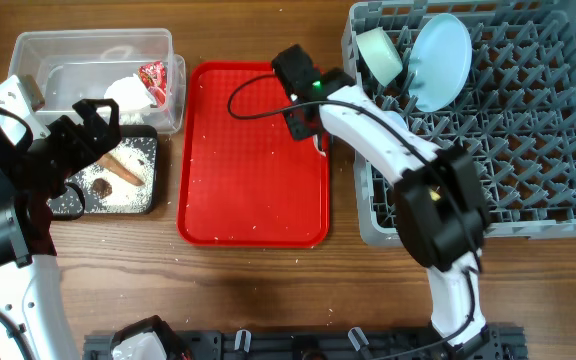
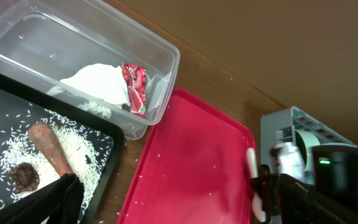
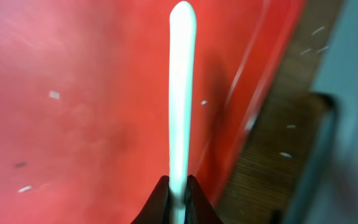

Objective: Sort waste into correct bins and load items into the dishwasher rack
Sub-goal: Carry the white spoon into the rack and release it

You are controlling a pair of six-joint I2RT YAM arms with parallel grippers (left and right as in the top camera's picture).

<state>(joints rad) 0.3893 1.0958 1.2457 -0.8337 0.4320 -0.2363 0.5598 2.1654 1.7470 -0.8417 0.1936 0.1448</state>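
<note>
My right gripper [image 1: 313, 128] is shut on the white spoon [image 3: 180, 93] and holds it over the right edge of the flat red serving tray [image 1: 253, 200], beside the grey dishwasher rack [image 1: 528, 150]. The spoon also shows in the left wrist view [image 2: 252, 163]. A pale mint bowl [image 1: 378, 55] and a pale blue plate [image 1: 440, 60] stand in the rack. My left gripper [image 1: 96, 120] is open and empty above the black tray [image 1: 153, 205], which holds rice crumbs [image 2: 73, 152], a brown stick [image 2: 50, 148] and a brown lump [image 2: 23, 177]. The clear tub [image 1: 28, 60] holds tissue [image 2: 98, 84] and the red wrapper [image 2: 135, 87]. The yellow cup is out of view.
A few rice crumbs lie scattered on the red serving tray. A black cable [image 1: 253, 100] loops over its top right corner. Dark equipment [image 1: 298, 345] runs along the table's front edge.
</note>
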